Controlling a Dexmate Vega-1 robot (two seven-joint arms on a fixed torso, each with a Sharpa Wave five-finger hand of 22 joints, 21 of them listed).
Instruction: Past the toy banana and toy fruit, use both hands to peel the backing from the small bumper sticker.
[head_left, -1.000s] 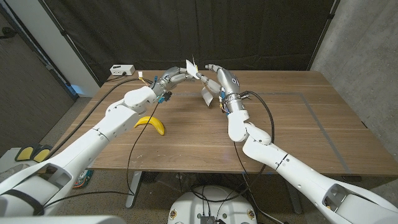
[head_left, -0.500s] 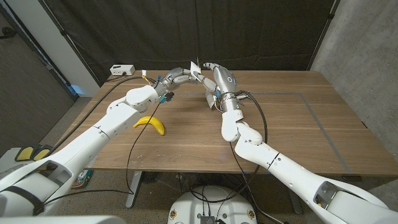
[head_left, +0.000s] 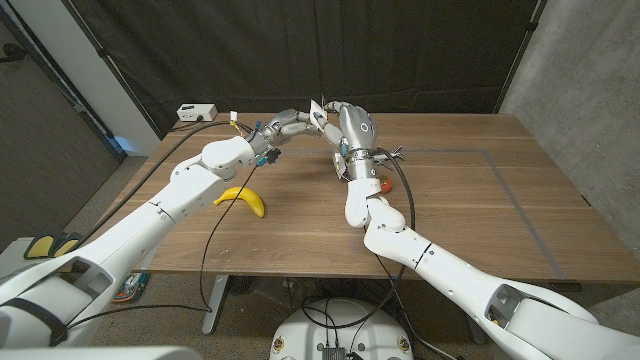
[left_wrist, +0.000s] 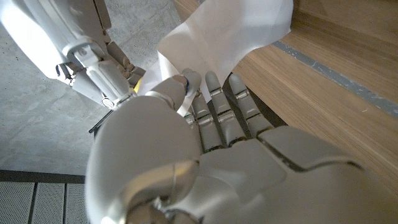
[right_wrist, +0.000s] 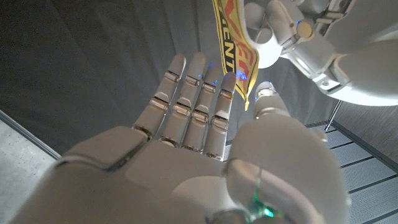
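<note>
Since a second ago the right forearm has been swinging in toward the table's middle, uncovering a small red toy fruit (head_left: 386, 184) beside it; the hands are staying together at the far edge. Head view: left hand (head_left: 286, 124) and right hand (head_left: 340, 112) are meeting above the far side of the wooden table (head_left: 500, 200), the left pinching the small white bumper sticker (head_left: 316, 108) held up between them and the right closing around it, clear of the surface. The toy banana (head_left: 243, 198) is lying on the table nearer the robot, under the left arm. A black cable is trailing across the wood on each side. A small white box (head_left: 196, 111) is sitting at the far left corner, black curtain is hanging behind, grey concrete wall is standing at right. Left wrist view: the left hand (left_wrist: 186, 143) is clamping the sticker's white backing (left_wrist: 217, 37) between thumb and fingers, wood grain with a dark inlaid line running beside it, concrete wall beyond. Right wrist view: the right hand (right_wrist: 205, 130) is closing around the printed yellow-and-red edge of the sticker (right_wrist: 233, 56) between thumb and fingers that are lying straight and side by side, dark curtain behind.
</note>
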